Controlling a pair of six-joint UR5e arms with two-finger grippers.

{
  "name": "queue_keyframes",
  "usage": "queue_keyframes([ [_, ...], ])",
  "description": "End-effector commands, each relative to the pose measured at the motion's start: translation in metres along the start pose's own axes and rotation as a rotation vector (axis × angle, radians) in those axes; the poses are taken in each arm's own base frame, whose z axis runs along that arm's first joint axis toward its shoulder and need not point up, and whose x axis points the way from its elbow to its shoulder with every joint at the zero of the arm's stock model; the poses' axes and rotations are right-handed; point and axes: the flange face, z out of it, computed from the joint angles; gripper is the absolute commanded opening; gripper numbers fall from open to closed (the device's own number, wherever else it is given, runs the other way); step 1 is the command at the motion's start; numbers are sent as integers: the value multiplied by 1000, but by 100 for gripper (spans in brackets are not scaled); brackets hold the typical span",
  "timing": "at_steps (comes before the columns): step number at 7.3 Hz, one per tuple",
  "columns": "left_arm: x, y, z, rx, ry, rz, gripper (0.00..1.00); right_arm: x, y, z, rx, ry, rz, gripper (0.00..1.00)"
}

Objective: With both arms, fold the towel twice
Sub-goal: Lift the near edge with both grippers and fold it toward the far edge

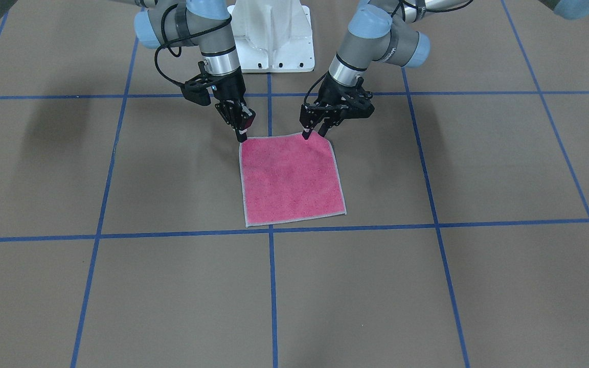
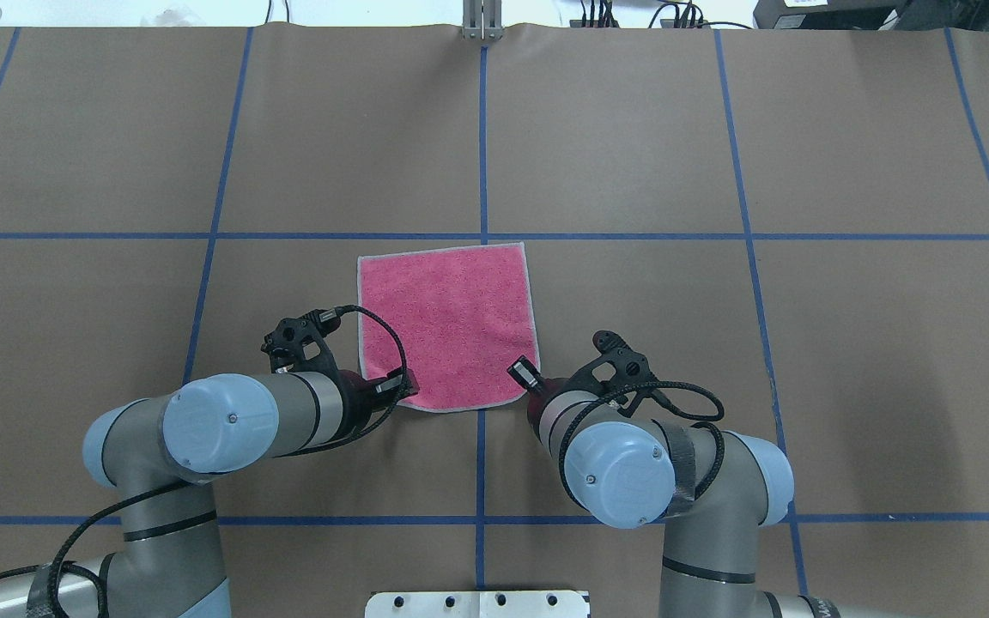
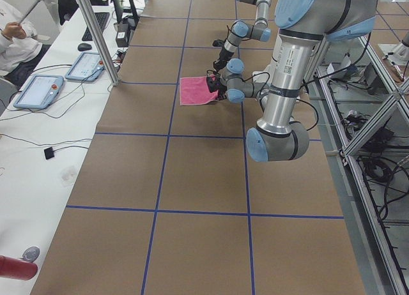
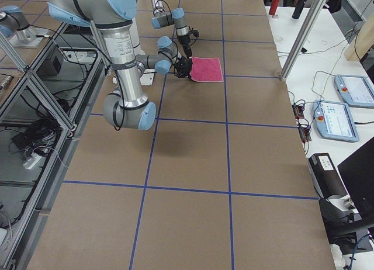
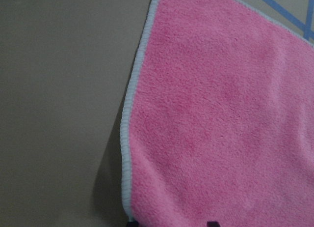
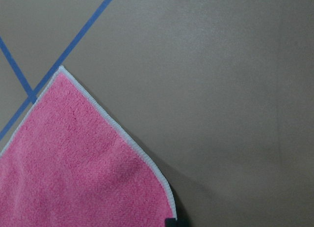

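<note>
Towel (image 1: 290, 179) pink-up; right jaws pinch corner (left jaws apart).

Towel (image 1: 292, 179): pink terry cloth, fuzzy, matt; stitched border (image 5: 128, 119) light grey, ribbed.
Tabletop (image 1: 504, 168): brown paper-like sheet, smooth, matt, marked with blue tape lines (image 1: 273, 286).
Left arm (image 1: 348, 59), right arm (image 1: 215, 38): satin grey metal tubes, smooth light blue caps.
Left hand (image 1: 314, 135), right hand (image 1: 242, 137): matt black.
Pedestal base (image 1: 274, 36): white, glossy.
</note>
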Motion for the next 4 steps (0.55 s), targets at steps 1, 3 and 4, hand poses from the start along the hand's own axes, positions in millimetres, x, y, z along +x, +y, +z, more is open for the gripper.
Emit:
queue_keyframes([
  [1, 3, -1, -5, -4, 9, 2, 56, 0, -1, 0, 1, 0, 0, 0],
  [3, 1, -2, -7, -4, 9, 2, 39, 0, -1, 0, 1, 0, 0, 0],
  [4, -1, -2, -7, -4, 6, 2, 30, 0, -1, 0, 2, -1, 0, 0],
])
